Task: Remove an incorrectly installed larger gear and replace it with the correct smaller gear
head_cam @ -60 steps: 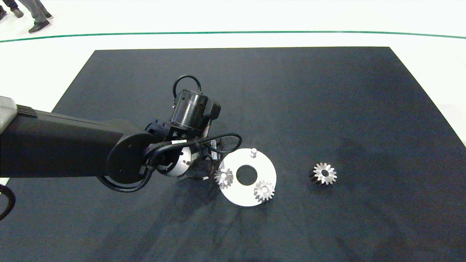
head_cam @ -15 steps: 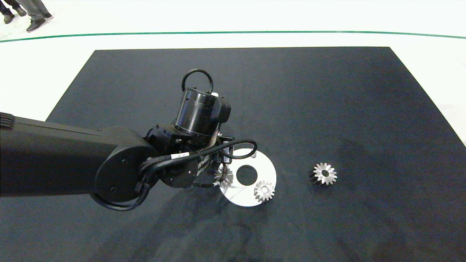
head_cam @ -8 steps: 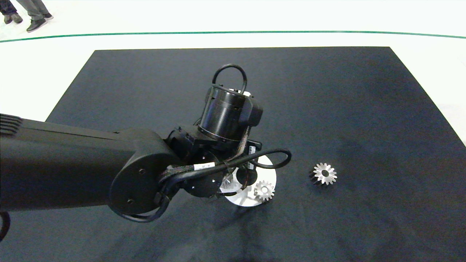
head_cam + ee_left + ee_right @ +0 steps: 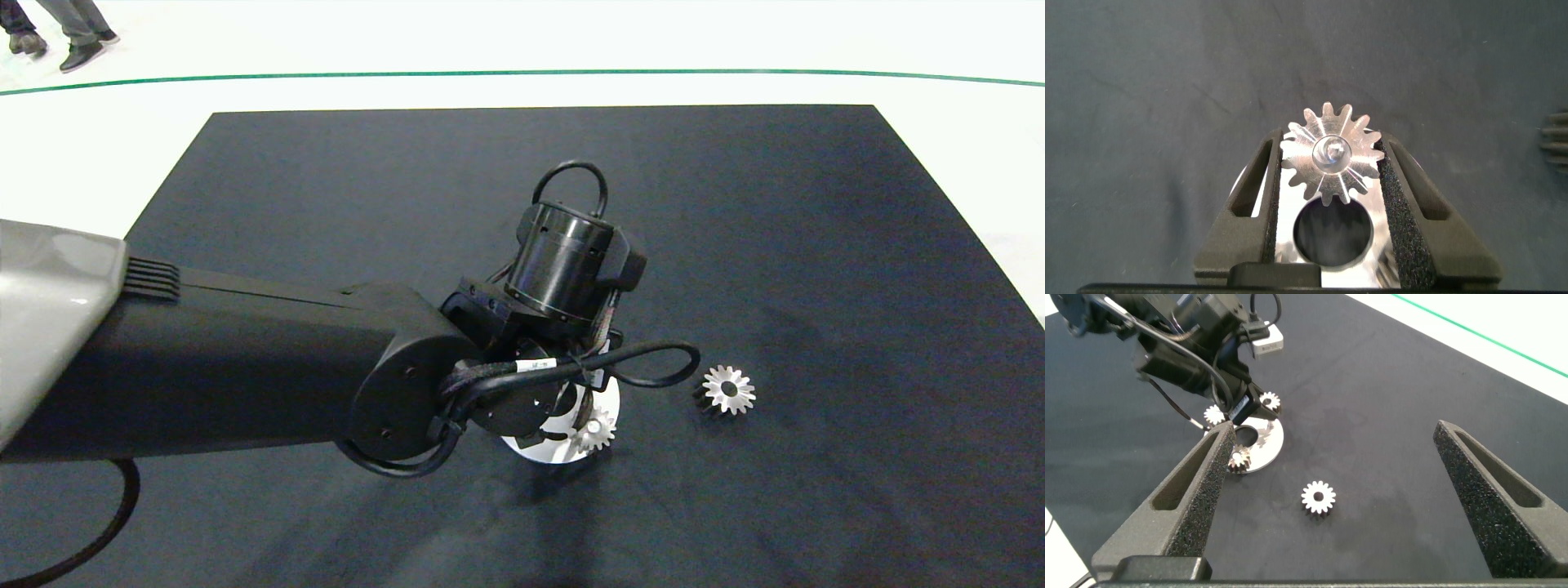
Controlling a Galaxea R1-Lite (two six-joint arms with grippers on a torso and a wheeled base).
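Note:
A smaller gear (image 4: pixel 1331 151) sits at the far rim of the round silver plate (image 4: pixel 1287 214), and a peg tip shows in its centre hole. My left gripper (image 4: pixel 1329 145) is shut on it, one foam pad against the teeth on each side. In the head view the left arm (image 4: pixel 563 269) hides this gear; only the plate's front edge (image 4: pixel 545 454) and another small gear (image 4: pixel 593 429) show. The larger gear (image 4: pixel 729 389) lies on the mat to the plate's right, also seen as the larger gear (image 4: pixel 1319 496). My right gripper (image 4: pixel 1331 433) hangs open well above the mat, holding nothing.
The right wrist view shows three small gears around the plate (image 4: pixel 1267 445): one (image 4: pixel 1270 400), a second (image 4: pixel 1215 415), a third (image 4: pixel 1239 461). A black mat (image 4: pixel 735 204) covers the table. A person's shoes (image 4: pixel 82 55) show at the far left, beyond a green line.
My left arm has swung right, from beside the plate's left edge to over it. It now hides the plate's left gear and far peg. The larger gear has not moved.

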